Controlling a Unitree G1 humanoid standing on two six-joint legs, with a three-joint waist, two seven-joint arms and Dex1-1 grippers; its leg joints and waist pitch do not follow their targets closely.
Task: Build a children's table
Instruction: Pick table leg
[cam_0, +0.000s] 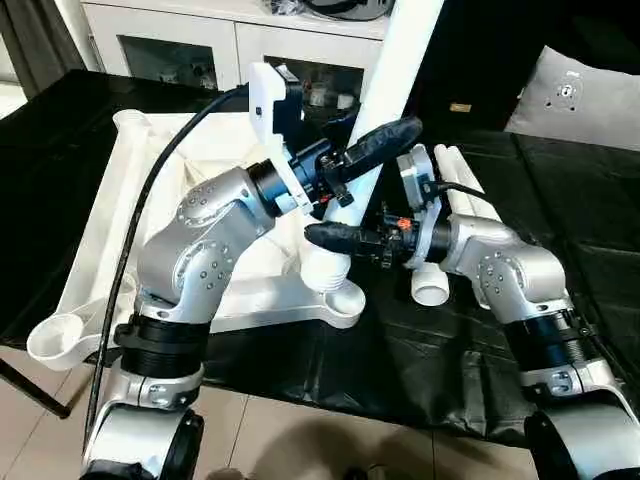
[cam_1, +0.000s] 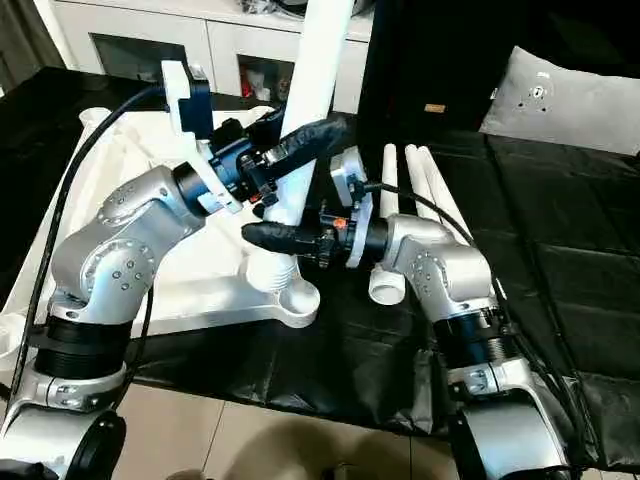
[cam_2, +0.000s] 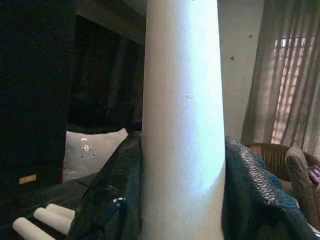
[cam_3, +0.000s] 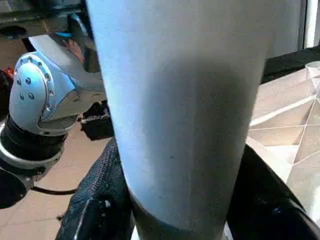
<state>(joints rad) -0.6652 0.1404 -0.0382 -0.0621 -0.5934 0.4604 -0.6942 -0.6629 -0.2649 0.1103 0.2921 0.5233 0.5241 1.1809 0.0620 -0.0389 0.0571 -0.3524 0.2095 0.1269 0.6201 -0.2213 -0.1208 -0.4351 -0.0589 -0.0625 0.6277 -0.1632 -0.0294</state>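
Note:
The children's table top (cam_0: 100, 230) lies upside down on a black cloth, ribbed underside up, with rounded corner sockets (cam_0: 60, 340). One white leg (cam_0: 400, 60) is held upright above the near right corner socket (cam_0: 340, 300). My left gripper (cam_0: 365, 165) is shut on this leg at mid height, and in the left wrist view the leg (cam_2: 182, 125) sits tight between both fingers. My right gripper (cam_0: 345, 228) reaches in from the right and clasps the same leg lower down, just above its lower end, its fingers (cam_3: 100, 200) against both sides. Three spare legs (cam_1: 420, 170) lie beside my right arm.
A white cabinet with glass doors (cam_0: 200, 50) stands behind the work. A grey cushion (cam_0: 580, 95) lies at the far right. A black cable (cam_0: 150, 190) arcs over my left arm. The cloth's front edge (cam_0: 350, 400) drops to a tiled floor.

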